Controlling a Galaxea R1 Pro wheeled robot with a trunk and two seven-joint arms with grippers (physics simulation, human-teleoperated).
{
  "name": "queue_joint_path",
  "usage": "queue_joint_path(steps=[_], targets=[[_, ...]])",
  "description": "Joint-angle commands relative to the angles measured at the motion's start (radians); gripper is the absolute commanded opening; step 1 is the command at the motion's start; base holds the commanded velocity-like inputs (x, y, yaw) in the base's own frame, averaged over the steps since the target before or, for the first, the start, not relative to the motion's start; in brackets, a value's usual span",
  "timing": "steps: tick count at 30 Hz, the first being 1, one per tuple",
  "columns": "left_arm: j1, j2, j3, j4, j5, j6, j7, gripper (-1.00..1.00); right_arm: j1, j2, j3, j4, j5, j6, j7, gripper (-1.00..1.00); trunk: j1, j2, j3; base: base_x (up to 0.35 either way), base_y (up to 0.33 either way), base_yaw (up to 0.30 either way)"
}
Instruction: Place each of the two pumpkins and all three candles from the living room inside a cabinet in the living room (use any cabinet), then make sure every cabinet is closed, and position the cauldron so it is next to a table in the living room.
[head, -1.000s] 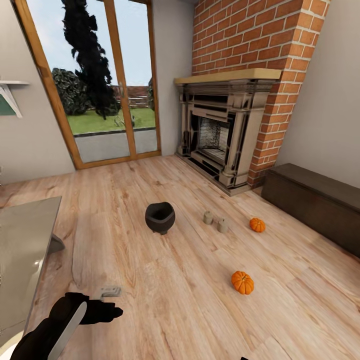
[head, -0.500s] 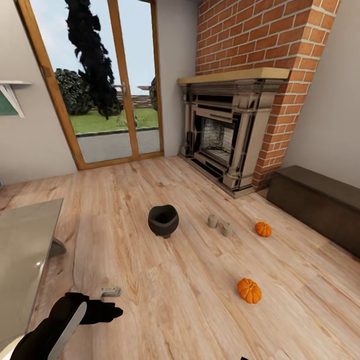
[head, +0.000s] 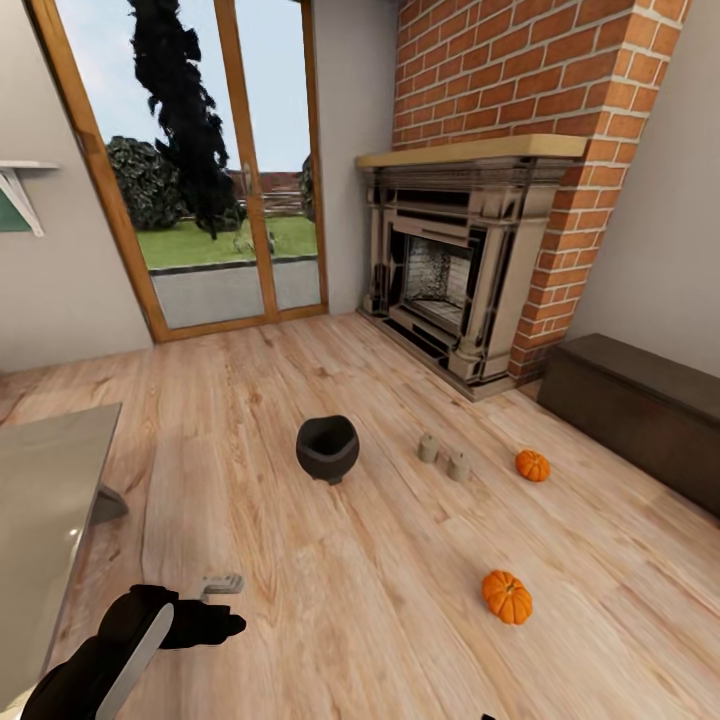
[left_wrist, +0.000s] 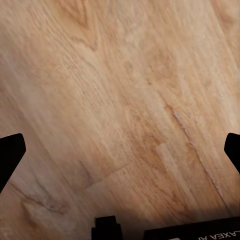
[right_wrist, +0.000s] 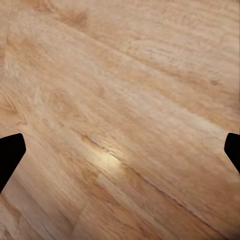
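wood plank floor (head: 380, 560), brick fireplace (head: 470, 250), glass doors (head: 210, 160)

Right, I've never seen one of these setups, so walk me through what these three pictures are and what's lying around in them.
This is a simulated wheeled robot with two arms. The big picture comes from a camera on its head, looking down over a living room. On the wood floor sit a black cauldron, two small candles and two pumpkins. A grey table is at the left, a low dark cabinet at the right beside the brick fireplace. The black shape low on the left is the robot's left arm.

The other two pictures come from cameras on each wrist, looking down at bare floor. The left tool and right tool are both open and hold nothing.
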Motion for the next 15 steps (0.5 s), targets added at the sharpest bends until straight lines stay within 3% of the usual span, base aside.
queue_joint_path(steps=[1,15], targets=[[-0.001,0.001,-0.001,-0.001,-0.006,0.003,-0.005,1.0,0.0,-0.001,0.006,-0.001,-0.01,0.002,0.0,1.0,0.0,0.0,-0.001,0.138,0.079,0.0],[-0.001,0.001,-0.001,-0.001,-0.006,0.003,-0.005,1.0,0.0,-0.002,0.006,-0.001,-0.01,0.003,0.0,1.0,0.0,0.0,-0.001,0.02,0.042,0.0]])
